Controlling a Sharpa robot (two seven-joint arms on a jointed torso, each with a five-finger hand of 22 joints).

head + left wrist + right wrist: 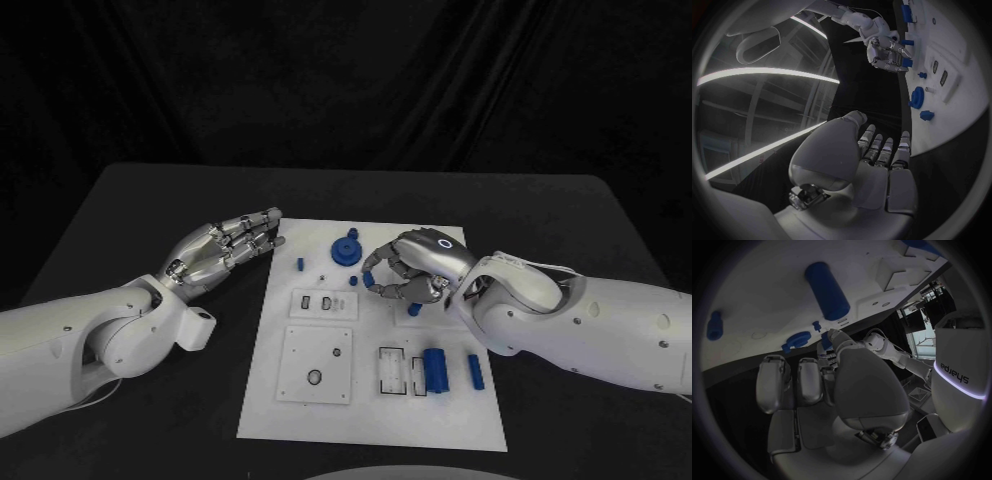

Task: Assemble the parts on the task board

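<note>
The white task board [433,420] lies mid-table. A blue gear [346,250] and a small blue peg [300,264] sit near its far end. A thick blue cylinder [437,372] and a thinner blue pin [475,372] lie at its near right. My right hand [415,266] hovers over the board's far right, its fingers curled around a small blue part [371,278] at their tips. Another small blue piece [414,309] shows just under that hand. My left hand [228,250] hovers at the board's left edge with its fingers stretched out and nothing in them.
Recessed white blocks with slots [322,304] and holes [316,365] take up the board's middle and near left. A rectangular pocket [392,370] lies beside the cylinder. Black table [144,200] surrounds the board, backed by a dark curtain.
</note>
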